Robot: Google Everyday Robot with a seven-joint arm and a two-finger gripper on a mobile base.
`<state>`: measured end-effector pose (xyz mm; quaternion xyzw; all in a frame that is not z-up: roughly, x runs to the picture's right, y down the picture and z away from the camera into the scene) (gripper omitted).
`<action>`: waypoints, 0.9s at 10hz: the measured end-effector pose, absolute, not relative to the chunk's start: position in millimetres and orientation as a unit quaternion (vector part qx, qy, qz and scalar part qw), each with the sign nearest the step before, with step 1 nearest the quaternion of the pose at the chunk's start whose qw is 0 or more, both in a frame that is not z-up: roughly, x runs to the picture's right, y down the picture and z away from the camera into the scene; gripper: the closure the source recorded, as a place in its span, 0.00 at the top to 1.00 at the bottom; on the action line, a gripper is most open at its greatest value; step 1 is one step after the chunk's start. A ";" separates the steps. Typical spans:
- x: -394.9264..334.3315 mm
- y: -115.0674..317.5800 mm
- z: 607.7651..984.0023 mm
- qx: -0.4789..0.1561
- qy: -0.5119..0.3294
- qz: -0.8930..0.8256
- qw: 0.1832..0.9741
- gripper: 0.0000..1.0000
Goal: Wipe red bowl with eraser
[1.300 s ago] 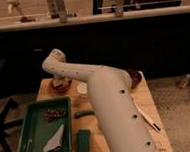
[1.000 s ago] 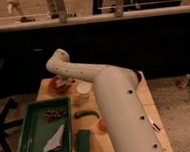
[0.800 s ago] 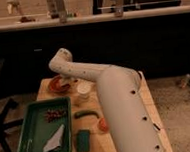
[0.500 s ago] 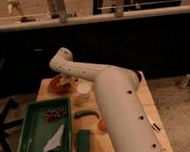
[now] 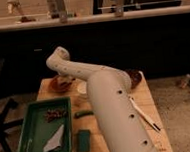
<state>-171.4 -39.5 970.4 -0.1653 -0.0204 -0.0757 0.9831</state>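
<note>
Green tray [image 5: 35, 131] takes up the lower left of the frame on the wooden tabletop [image 5: 143, 99]. Inside it lie a small brownish cluster [image 5: 55, 114] near its upper right corner and a pale wedge-shaped piece [image 5: 55, 141] lower down. Just right of the tray a green block [image 5: 84, 140] lies flat, and above that is a short dark green thing [image 5: 84, 113].

The red bowl [image 5: 53, 86] sits at the upper left corner of the tabletop. It is small, shallow and reddish-orange, and partly covered by the tool [image 5: 65, 82], which hangs over it at the end of the white arm [image 5: 114, 109]. The tool is closed; whether it has hold of anything thin cannot be told. A white cup [image 5: 82, 88] stands just right of the bowl, half hidden by the arm.

A darker brownish-red bowl [image 5: 135, 78] sits near the upper right edge, and a long white utensil [image 5: 145, 117] lies slantwise along the right side. Bare wood shows in a strip by the right edge and between tray and arm.
</note>
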 end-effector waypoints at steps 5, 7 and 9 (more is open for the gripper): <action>-192.3 -27.5 961.6 -0.173 -0.046 -0.098 0.979 0.00; -186.1 -16.9 954.5 -0.182 -0.056 -0.103 0.976 0.00; -174.6 -13.1 951.2 -0.190 -0.059 -0.098 0.975 0.00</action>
